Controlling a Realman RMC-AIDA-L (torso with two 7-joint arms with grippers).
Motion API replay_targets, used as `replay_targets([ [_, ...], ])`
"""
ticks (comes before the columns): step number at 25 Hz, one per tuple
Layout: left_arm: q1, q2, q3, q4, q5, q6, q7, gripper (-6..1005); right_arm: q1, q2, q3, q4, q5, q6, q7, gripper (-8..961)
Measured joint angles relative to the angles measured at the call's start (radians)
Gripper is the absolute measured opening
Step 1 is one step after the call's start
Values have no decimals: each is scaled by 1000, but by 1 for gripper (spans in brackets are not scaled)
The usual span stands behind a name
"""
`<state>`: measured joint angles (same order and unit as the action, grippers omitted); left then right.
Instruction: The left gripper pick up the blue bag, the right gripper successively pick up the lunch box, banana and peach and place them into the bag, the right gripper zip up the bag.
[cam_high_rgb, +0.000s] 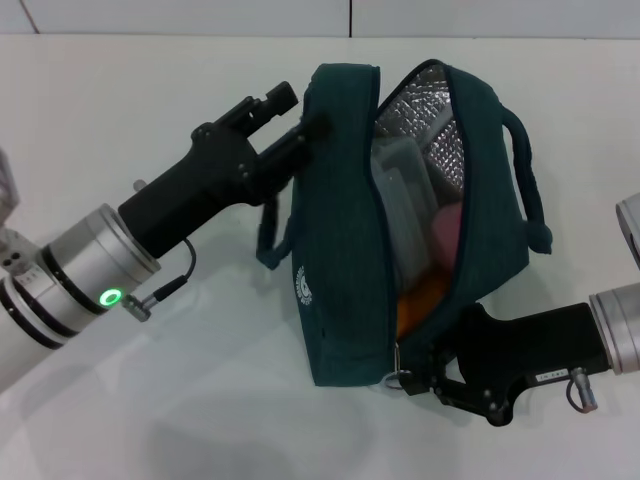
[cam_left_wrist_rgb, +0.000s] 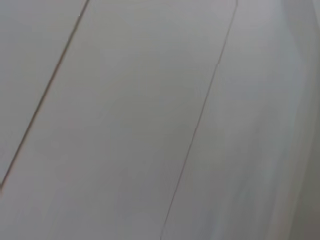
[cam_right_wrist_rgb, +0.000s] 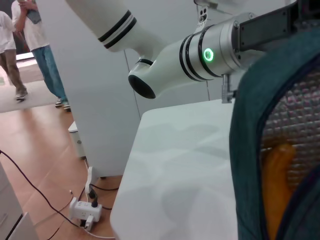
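Observation:
The blue bag (cam_high_rgb: 335, 240) stands tilted on the white table, its long zipper open and its silver foil lining showing. My left gripper (cam_high_rgb: 303, 128) is part open at the bag's far left rim. Inside the bag lie the clear lunch box (cam_high_rgb: 400, 200), the pink peach (cam_high_rgb: 449, 228) and the orange banana (cam_high_rgb: 420, 300). My right gripper (cam_high_rgb: 412, 380) is at the bag's near end, shut on the metal zipper pull (cam_high_rgb: 394, 378). The right wrist view shows the blue bag (cam_right_wrist_rgb: 252, 150) close up, with the banana (cam_right_wrist_rgb: 276, 172) inside. The left wrist view shows only a pale surface.
Bare white table (cam_high_rgb: 180, 400) lies all around the bag. In the right wrist view the table edge (cam_right_wrist_rgb: 125, 170) drops to a wooden floor with a power strip (cam_right_wrist_rgb: 85, 212) and cables. People (cam_right_wrist_rgb: 40, 50) stand farther off.

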<state>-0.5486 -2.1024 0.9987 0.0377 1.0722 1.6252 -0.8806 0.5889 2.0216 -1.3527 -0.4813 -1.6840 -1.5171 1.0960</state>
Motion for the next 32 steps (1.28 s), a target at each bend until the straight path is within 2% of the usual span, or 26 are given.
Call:
replay_targets([
  [3,6,4,1,12,-2,6,-54,628,0,0,0,-6,6,-6,-3,19],
  [10,54,10,5,73,-1,12,-142,630,-1,-1,0,-9,37,-25,-35,19],
  [19,134,11,0,105,-60,50,-143,622,-4,-7,21,-12,67,-46,-70,19],
  [27,259,10,6,125,-59,67,21,620,-17,-7,142,-12,90,-123,-154,19],
  [32,306,7,20,90,-55,67,123,619,-10,-8,202,-12,95,-120,-158,19],
])
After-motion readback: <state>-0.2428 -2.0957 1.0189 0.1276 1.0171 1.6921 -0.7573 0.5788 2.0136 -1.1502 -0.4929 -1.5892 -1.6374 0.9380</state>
